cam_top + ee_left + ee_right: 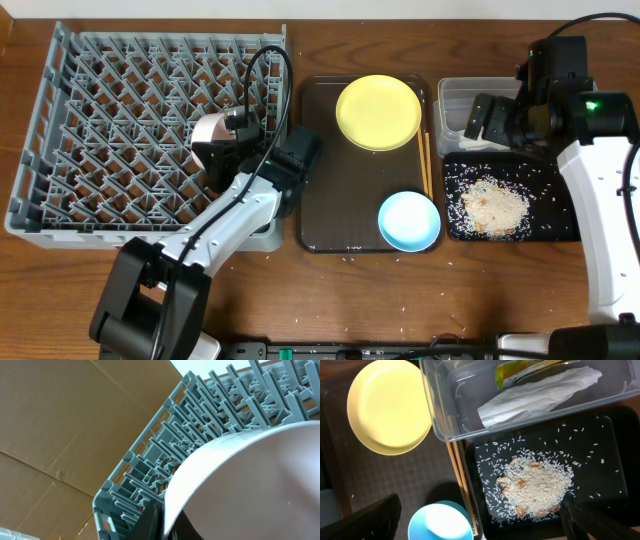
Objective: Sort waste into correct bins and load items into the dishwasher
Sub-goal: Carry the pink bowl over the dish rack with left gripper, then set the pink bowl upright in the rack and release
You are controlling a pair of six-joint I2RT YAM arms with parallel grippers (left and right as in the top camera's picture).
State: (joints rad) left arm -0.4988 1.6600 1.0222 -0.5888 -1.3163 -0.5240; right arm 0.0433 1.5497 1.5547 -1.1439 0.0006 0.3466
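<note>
We find the left gripper [225, 140] at the right edge of the rack [100, 120], against the tilted bowl [250, 485]. Its fingers are shut on the bowl's rim. The right gripper [480, 510] hangs near the table's right edge, fingers spread wide, holding nothing. The napkin [535, 392] and wrapper [530, 369] lie in the tub [437, 415]. The rice [535, 485] lies in the black tray [615, 460]. The plate [378, 112], blue dish [408, 221] and chopsticks [426, 160] rest on the brown tray [320, 180].

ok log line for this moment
left hand: holding round white bowl over grey plastic rack | right hand: open over clear plastic tub
</note>
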